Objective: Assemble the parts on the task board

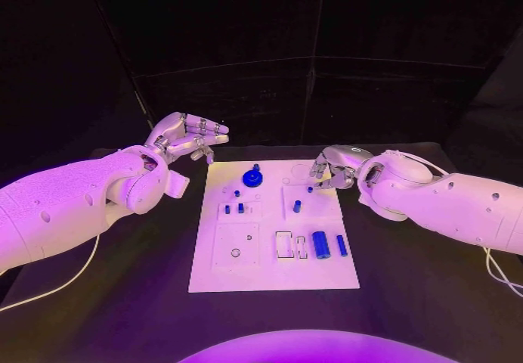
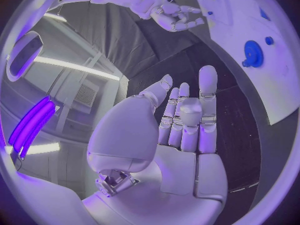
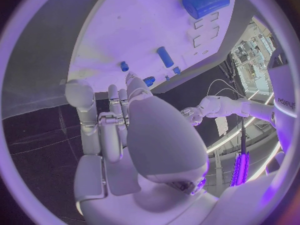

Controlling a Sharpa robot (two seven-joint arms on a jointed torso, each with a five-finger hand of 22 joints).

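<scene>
Task board (image 1: 273, 268) flat at centre of black worktop (image 1: 436, 302), blue parts (image 1: 320, 244) lying and standing on it. Left hand (image 1: 187, 138) raised beside far left corner, fingers slightly curled, grasping nothing. Right hand (image 1: 332, 168) over far right edge, fingers curled downward; contents impossible to tell. Left wrist view: bare palm (image 2: 181, 135), round blue part (image 2: 252, 52).

One task board (image 1: 218, 274) lies on one desk (image 1: 436, 302). On it: one round blue gear-like part (image 1: 253, 178), one thick blue cylinder (image 1: 322, 244), one slim blue bar (image 1: 341, 245), and perhaps five small blue pegs (image 1: 296, 205), too tiny to count surely. Two hands: left hand (image 1: 187, 138), right hand (image 1: 333, 166).
</scene>
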